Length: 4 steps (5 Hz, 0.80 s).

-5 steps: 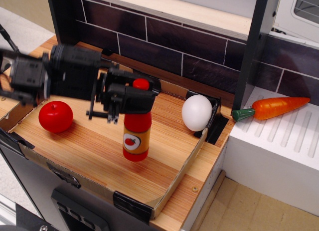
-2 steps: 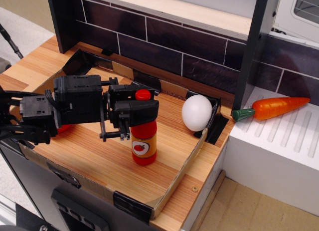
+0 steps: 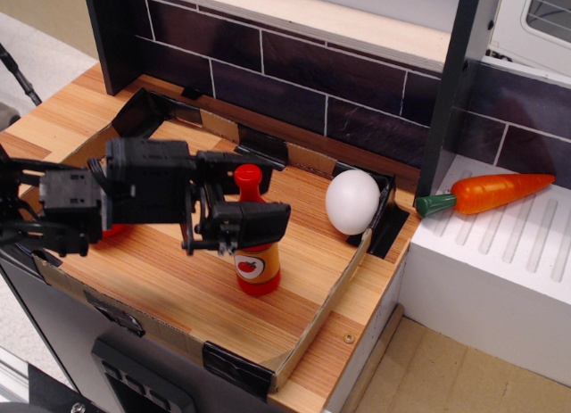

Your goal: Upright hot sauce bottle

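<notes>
A red hot sauce bottle (image 3: 257, 257) is standing upright on the wooden bench (image 3: 169, 279), near the middle of a shallow tray area edged with cardboard strips, its yellow label with a white oval and red tomato facing the camera. The black robot arm is reaching in from the left, and its gripper (image 3: 239, 218) is sitting at the bottle's upper body, just below the narrow neck and red cap, which are showing above it. One of the fingers (image 3: 254, 223) is crossing in front of the bottle; whether the fingers are pressing on the bottle or standing slightly off it cannot be told from this angle. A white egg (image 3: 352, 202) is resting near the tray's back right corner, well apart from the bottle. An orange carrot (image 3: 486, 193) with a green stem is lying on the white ridged surface to the right. A dark brick-pattern wall (image 3: 294, 74) is running along the back of the bench.
</notes>
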Tool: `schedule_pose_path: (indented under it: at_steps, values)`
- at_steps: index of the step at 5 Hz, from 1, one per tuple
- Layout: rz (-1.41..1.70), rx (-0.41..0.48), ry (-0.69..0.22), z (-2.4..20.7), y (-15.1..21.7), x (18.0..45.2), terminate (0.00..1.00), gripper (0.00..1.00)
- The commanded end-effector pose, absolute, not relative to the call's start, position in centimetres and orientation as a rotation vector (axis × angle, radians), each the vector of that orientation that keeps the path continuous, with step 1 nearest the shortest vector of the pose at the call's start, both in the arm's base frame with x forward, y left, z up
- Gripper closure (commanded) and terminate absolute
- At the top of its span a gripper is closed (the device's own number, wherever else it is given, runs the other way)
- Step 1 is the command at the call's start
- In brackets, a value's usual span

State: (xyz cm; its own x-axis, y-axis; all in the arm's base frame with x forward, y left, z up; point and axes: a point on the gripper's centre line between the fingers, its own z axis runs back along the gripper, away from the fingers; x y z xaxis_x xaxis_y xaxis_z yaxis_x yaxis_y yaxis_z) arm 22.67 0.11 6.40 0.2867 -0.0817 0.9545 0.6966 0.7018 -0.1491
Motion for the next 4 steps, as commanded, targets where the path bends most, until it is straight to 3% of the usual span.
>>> schedule_pose_path:
  at_steps: [1,3,4]
  values:
    - [-0.539,-0.557,-1.162,8.3,1.1,22.5,0.0,0.0]
    - [-0.449,-0.594,-1.118,13.5,1.5,23.4,0.0,0.0]
    - [-0.511,-0.432,-0.999,14.4,2.3,24.0,1.0,0.0]
